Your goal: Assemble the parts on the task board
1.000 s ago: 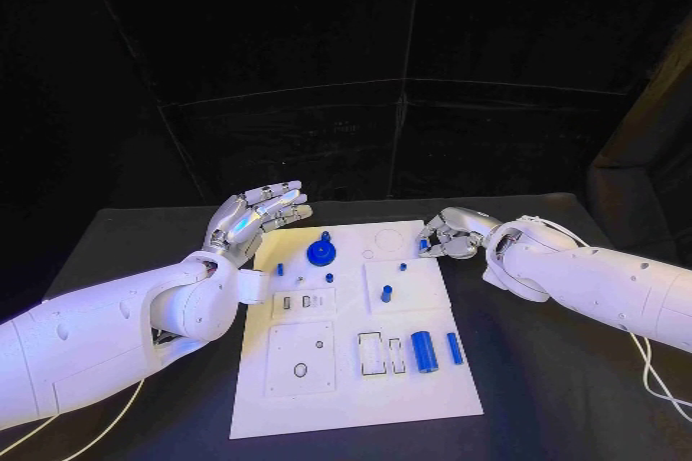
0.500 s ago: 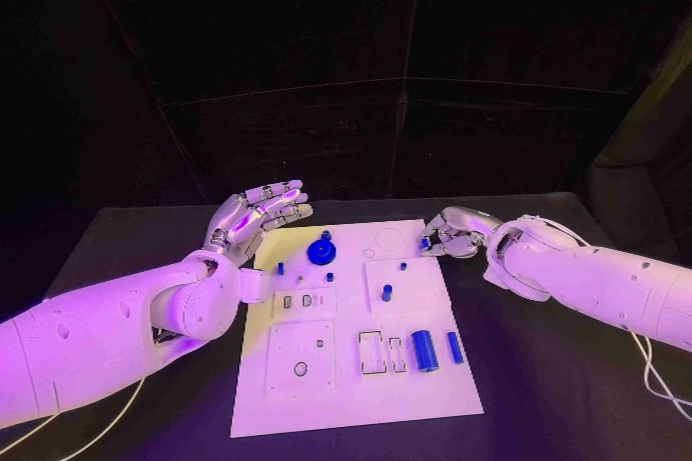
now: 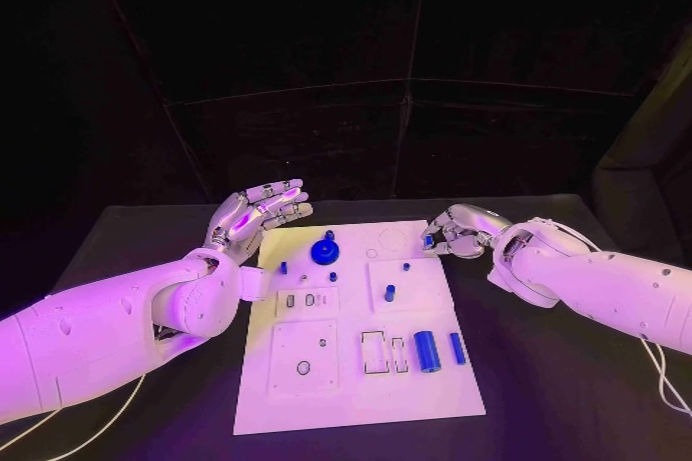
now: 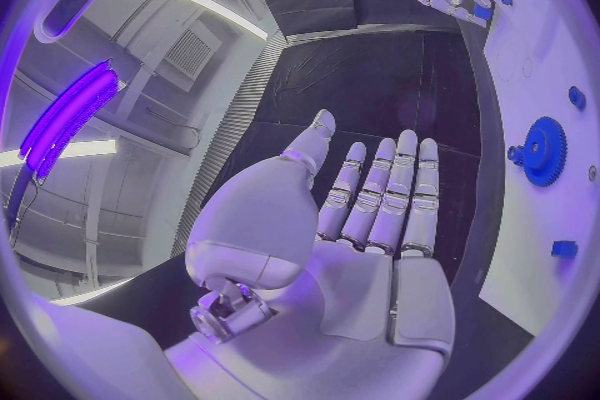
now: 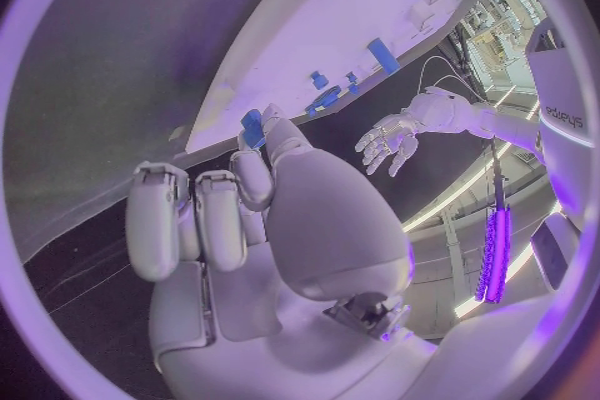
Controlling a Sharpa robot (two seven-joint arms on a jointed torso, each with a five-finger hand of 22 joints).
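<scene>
So the task board [image 3: 356, 381] is lying flat on the black desk [image 3: 577, 401], long side running away from the robot. What's sitting on it: a blue gear [image 3: 325, 251] near the far end in the middle, a few small blue pegs [image 3: 333, 276] just in front of it, and another short blue peg [image 3: 389, 293] on the raised square plate to the right. Down at the near right there's a fat blue cylinder [image 3: 427, 350] lying on its side with its long axis pointing front to back, and right beside it a thinner blue bar [image 3: 457, 348] lined up the same way. Next to those are a couple of empty rectangular cutouts [image 3: 372, 352].

Left hand [image 3: 260, 213] is up off the desk at the board's far left corner, palm open, fingers straight and spread, holding nothing. The left wrist view backs that up, fingers all laid out flat.

Right hand [image 3: 459, 233] is at the far right corner of the board, fingers curled in, pinching a small blue part [image 5: 253, 128] between thumb and fingertip. In the right wrist view that piece stands roughly upright against the fingertip, right over the board's edge.

Compared with a second ago, pretty much nothing: the left hand is parked in the same spot and the right hand has the same pinch at the same corner. Parts on the board look unmoved.
</scene>
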